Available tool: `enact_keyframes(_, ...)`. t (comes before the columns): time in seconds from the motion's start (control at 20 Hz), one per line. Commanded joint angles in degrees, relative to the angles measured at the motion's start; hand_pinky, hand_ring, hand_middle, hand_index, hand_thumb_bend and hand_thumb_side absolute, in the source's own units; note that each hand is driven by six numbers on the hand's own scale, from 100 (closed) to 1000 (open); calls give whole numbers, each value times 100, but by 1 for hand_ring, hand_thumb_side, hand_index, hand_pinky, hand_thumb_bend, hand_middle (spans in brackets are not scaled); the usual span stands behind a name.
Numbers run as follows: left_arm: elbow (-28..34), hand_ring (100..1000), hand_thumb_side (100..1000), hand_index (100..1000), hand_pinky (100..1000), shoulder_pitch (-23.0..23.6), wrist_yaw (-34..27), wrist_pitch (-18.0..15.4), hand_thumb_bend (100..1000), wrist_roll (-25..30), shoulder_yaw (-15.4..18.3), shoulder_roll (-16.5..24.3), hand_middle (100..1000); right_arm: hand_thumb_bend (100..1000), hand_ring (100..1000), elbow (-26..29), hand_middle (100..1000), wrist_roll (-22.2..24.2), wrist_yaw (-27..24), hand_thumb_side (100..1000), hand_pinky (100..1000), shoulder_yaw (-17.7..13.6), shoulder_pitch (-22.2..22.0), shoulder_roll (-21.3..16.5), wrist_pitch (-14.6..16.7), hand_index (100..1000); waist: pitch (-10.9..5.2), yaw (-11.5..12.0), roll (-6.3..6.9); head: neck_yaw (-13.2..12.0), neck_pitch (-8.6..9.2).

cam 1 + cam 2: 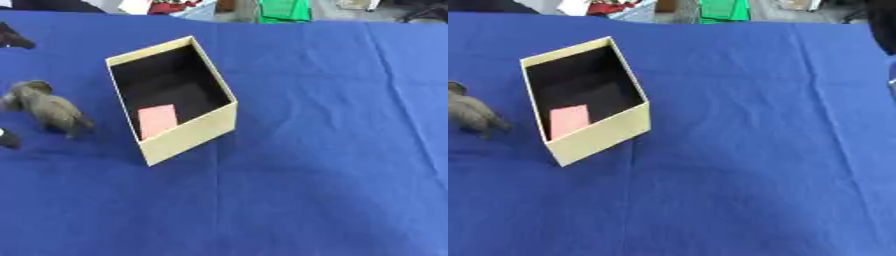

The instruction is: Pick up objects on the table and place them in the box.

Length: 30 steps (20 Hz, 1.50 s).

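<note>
Fingers are hard to find: I see dark bits at the left edge, and I cannot tell if they are my left hand or whether it is open. My right hand likely shows at the top right edge. The grey toy animal (45,107) stands just left of the box (188,136), its body running toward the near corner. I think my left arm is nearer. A pink card (157,120) lies inside the box. The blue desk (332,150) has lots of room.
</note>
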State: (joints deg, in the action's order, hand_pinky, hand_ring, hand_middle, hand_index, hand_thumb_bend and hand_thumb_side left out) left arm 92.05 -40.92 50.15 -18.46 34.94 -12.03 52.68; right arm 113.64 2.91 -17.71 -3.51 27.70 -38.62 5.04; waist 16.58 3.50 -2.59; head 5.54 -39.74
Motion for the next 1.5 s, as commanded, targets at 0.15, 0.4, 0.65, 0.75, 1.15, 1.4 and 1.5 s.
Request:
enact_keyframes(0.15,-380,865,650,951,825,-329,131,-157,798,172,-147,-86,823,100,798,96,662,0,57,683,837,-67,62,-70,-34,916,-122,-28,4,-5,45)
enact_keyframes(0.4,-780,858,629,947,811,-522,208,-256,727,195,-281,-299,821,100,799,96,663,15,82,688,838,-73,77,-30,-50,916,-110,-70,-21,-7,77)
enact_keyframes(0.65,-1040,857,610,944,813,-603,294,-324,690,267,-369,-427,825,100,799,96,662,16,112,695,838,-91,81,11,-89,913,-80,-111,-21,-33,103)
enact_keyframes(0.75,-1093,856,605,943,812,-617,328,-363,683,300,-403,-462,825,100,799,96,662,13,120,699,839,-96,84,29,-110,913,-69,-125,-16,-47,111)
enact_keyframes(1.15,-1374,856,584,915,826,-668,624,-437,601,376,-465,-586,820,100,800,96,661,24,168,708,837,-76,224,148,-268,913,-25,-173,-1,-74,142)
enact_keyframes(1.4,-1582,851,561,905,825,-669,907,-516,454,335,-487,-653,811,100,802,96,661,43,195,717,839,-65,286,202,-336,914,3,-193,0,-92,153)
enact_keyframes(1.5,-1631,845,567,897,819,-665,943,-536,373,275,-492,-683,801,100,803,96,660,64,202,722,839,-63,289,218,-349,914,11,-195,-2,-104,162)
